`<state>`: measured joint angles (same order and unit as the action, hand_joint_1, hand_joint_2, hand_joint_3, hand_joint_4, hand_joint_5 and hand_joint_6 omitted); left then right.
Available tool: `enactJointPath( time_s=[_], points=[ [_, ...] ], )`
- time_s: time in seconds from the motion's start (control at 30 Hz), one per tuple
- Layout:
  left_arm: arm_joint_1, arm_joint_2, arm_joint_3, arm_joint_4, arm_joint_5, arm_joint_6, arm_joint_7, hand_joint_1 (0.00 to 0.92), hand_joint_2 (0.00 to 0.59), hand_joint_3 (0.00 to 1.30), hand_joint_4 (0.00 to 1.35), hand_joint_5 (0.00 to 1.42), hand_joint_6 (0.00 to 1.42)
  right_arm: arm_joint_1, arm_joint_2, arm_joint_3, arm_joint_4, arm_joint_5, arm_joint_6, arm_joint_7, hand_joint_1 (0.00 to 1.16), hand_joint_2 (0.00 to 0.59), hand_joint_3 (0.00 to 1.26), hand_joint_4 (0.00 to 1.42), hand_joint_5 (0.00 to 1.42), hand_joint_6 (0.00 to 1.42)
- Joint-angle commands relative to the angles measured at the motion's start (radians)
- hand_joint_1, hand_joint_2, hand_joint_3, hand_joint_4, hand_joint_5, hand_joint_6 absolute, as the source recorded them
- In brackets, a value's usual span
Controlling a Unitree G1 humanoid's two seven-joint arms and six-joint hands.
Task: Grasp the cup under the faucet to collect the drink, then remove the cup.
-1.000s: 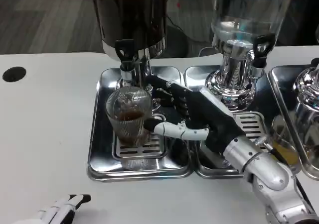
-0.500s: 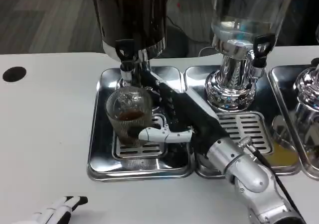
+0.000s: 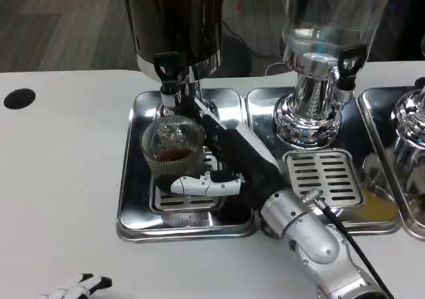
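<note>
**Cup under the faucet, right hand around it**

The cup point(image 3: 174, 151), a ribbed clear glass with a little brown drink at the bottom, stands upright on the slotted grate point(image 3: 188, 199) of the left tray point(image 3: 130, 179). It sits directly below the black-handled faucet point(image 3: 168, 73) of the dark dispenser point(image 3: 176, 20).

The right hand point(image 3: 222, 159) reaches in from the right side of the cup. Its thumb lies across the cup's near side, low down, and its black fingers point(image 3: 199, 116) curve along the far right side, up by the rim. The hand has the cup between its thumb and fingers; whether it is gripped, and how firmly, cannot be told. The silver right forearm point(image 3: 309, 236) runs down toward the lower right corner, crossing the front edge where the two trays meet, with a black cable point(image 3: 352, 242) alongside it.

The left hand point(image 3: 76, 287) lies at the bottom edge on the white table point(image 3: 60, 179), well apart from the tray. Only white fingers with a black tip are in frame, so whether they are spread or curled cannot be told.

To the right, a clear dispenser point(image 3: 329, 20) on a chrome base stands on the middle tray point(image 3: 265, 106), which has its own grate point(image 3: 323, 176). A third chrome base point(image 3: 412, 133) shows at the right edge on another tray. A black round hole point(image 3: 18, 98) sits in the table at the far left.
</note>
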<state>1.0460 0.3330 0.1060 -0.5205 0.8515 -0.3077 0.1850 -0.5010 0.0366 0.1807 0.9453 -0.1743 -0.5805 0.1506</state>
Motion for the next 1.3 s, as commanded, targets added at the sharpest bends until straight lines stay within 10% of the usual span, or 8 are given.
enactJointPath(
  time_s=[0.03, 1.3],
  points=[
    [0.022, 0.004, 0.003, 0.011, 0.001, -0.02, 0.004, 0.0, 0.074, 0.3, 0.19, 0.21, 0.4, -0.005, 0.012, 0.008, 0.016, -0.017, -0.028, -0.033, 0.84, 0.043, 0.0, 0.01, 0.09, 0.07],
    [0.032, -0.015, 0.041, -0.035, 0.011, -0.031, -0.036, 0.0, 0.085, 0.34, 0.23, 0.23, 0.42, -0.004, 0.007, 0.001, 0.077, -0.025, -0.043, -0.069, 0.9, 0.046, 0.31, 0.35, 0.39, 0.31]
  ],
)
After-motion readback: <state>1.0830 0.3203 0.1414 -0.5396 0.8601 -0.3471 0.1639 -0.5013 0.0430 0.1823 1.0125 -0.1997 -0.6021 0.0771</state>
